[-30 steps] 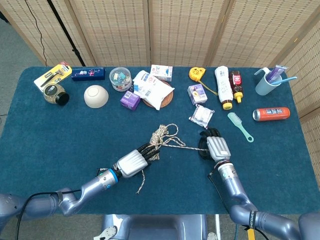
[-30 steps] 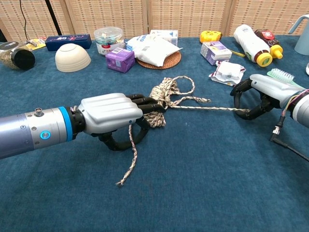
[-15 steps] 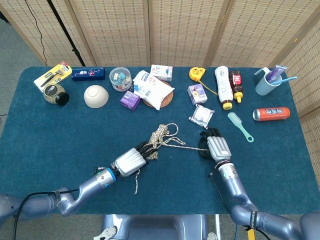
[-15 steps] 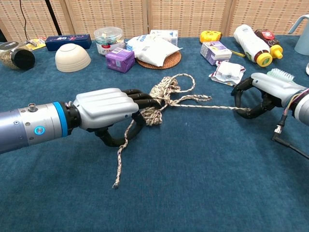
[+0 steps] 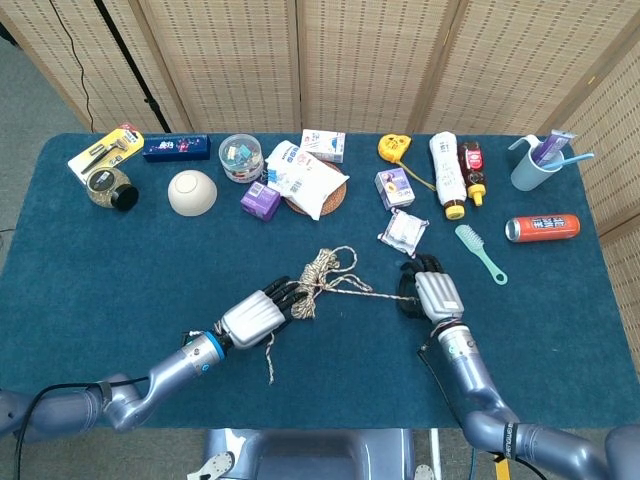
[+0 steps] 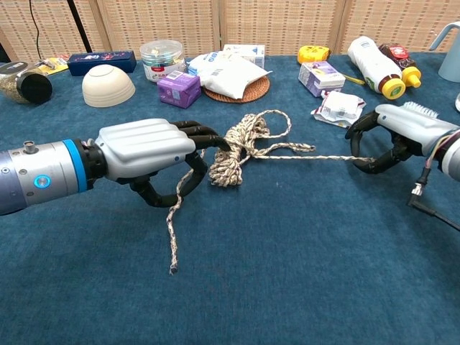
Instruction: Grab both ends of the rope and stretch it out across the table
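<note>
Both ends gripped — the left hand (image 6: 147,154) curls around the rope (image 6: 241,144) beside its bundled coils, the right hand (image 6: 392,136) pinches the far strand. Stretching is underway; next, draw the hands farther apart — steadily.

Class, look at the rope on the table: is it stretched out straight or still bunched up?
Still bunched. The rope has a knotted tangle beside the left hand; only one thin strand runs straight to the right hand.
</note>
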